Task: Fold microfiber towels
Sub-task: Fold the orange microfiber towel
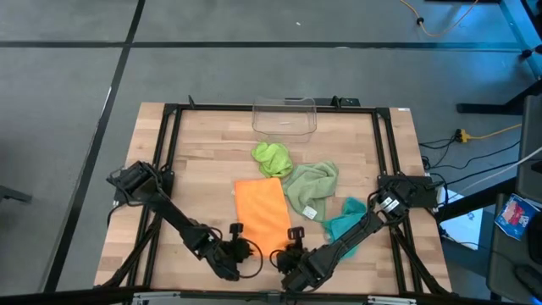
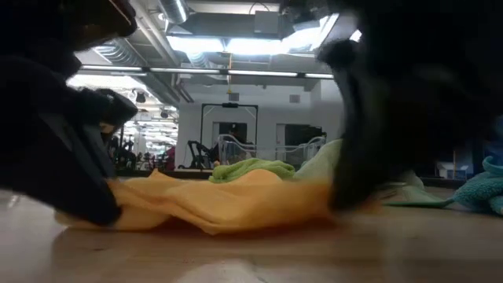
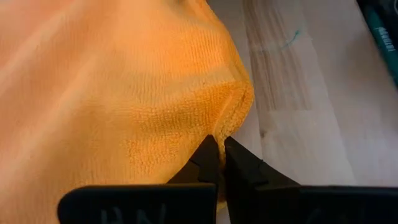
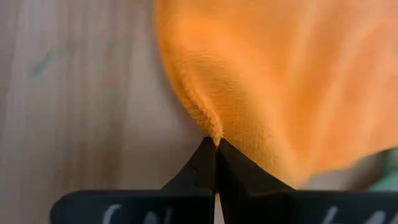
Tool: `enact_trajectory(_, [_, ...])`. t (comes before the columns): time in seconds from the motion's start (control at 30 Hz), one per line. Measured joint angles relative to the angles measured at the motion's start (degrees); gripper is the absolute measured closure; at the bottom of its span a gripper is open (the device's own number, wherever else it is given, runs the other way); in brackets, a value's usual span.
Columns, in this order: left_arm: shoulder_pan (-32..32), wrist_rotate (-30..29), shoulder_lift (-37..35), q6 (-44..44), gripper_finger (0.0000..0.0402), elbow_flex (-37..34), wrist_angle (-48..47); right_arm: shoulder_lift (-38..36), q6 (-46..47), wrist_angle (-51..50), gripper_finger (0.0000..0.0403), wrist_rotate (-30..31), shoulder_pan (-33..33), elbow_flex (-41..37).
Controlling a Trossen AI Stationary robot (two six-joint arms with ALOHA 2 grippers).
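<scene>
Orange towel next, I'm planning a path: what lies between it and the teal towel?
In the high view, the sage green towel's lower end lies between the orange towel and teal towel.

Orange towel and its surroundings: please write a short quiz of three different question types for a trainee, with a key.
1. True or false: both grippers are shut on near corners of the orange towel.
2. Multiple choice: which towel lies closest to the clear plastic bin?
A. teal towel
B. lime green towel
C. sage green towel
3. Fill in: the white tag belongs to the ____ towel.

Key
1. True: the left gripper and the right gripper each pinch one corner, fingers closed.
2. B
3. sage green
</scene>
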Motion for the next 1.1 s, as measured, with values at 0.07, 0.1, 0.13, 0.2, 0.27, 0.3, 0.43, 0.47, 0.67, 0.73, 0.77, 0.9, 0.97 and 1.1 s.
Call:
enact_trajectory(0.07, [-0.17,-0.01,-1.51,-0.48,0.0401,0.05,-0.12,-0.41,0.38,-2.45,0.0400,1.87,-0.01,1.95])
enact_trajectory(0.1, [-0.22,-0.03,-2.33,-0.47,0.0401,0.07,-0.34,-0.50,0.72,-4.06,0.0400,2.22,0.03,2.58])
enact_trajectory(0.13, [-0.36,-0.03,-3.18,-0.47,0.0401,0.07,-0.79,-0.49,1.36,-5.16,0.0400,2.28,0.03,2.94])
enact_trajectory(0.2, [-0.47,-0.11,-4.56,-0.45,0.0401,0.07,-1.17,-0.32,1.78,-6.47,0.0401,2.12,-0.22,3.38])
enact_trajectory(0.27, [-0.47,-0.29,-6.20,-0.44,0.0401,0.10,-2.25,-0.34,1.69,-6.67,0.0401,2.59,-0.57,3.81])
enact_trajectory(0.3, [-0.47,-0.33,-7.07,-0.42,0.0401,0.19,-2.94,-0.39,1.72,-6.74,0.0401,3.30,-0.82,3.88])
enact_trajectory(0.43, [-0.47,-0.73,-10.11,-0.49,0.0401,0.20,-7.42,-0.39,1.74,-8.38,0.0401,5.28,-1.79,3.86])
enact_trajectory(0.47, [-0.47,-1.40,-10.70,-0.47,0.0401,0.20,-8.20,-0.41,1.74,-8.80,0.0401,6.09,-1.98,3.86])
enact_trajectory(0.67, [0.15,-3.70,-13.27,-0.40,0.0401,0.27,-13.17,-0.43,1.48,-10.02,0.0400,8.11,-3.86,3.86])
enact_trajectory(0.73, [0.78,-3.77,-13.48,-0.42,0.0401,0.29,-14.27,-0.44,1.08,-10.44,0.0399,10.39,-4.58,3.86])
enact_trajectory(0.77, [1.10,-3.77,-13.48,-0.42,0.0401,0.29,-14.91,-0.45,0.16,-10.40,0.0399,11.10,-4.94,3.86])
enact_trajectory(0.9, [2.82,-3.77,-13.46,-0.40,0.0401,0.31,-18.14,-0.49,-2.98,-10.28,0.0399,11.27,-6.82,3.88])
enact_trajectory(0.97, [3.74,-4.12,-13.46,-0.40,0.0401,0.31,-20.57,-0.52,-4.43,-10.26,0.0399,11.19,-7.98,3.88])
enact_trajectory(1.1, [5.39,-4.90,-13.46,-0.42,0.0402,0.31,-24.55,-0.56,-6.77,-10.22,0.0399,13.11,-10.43,3.88])
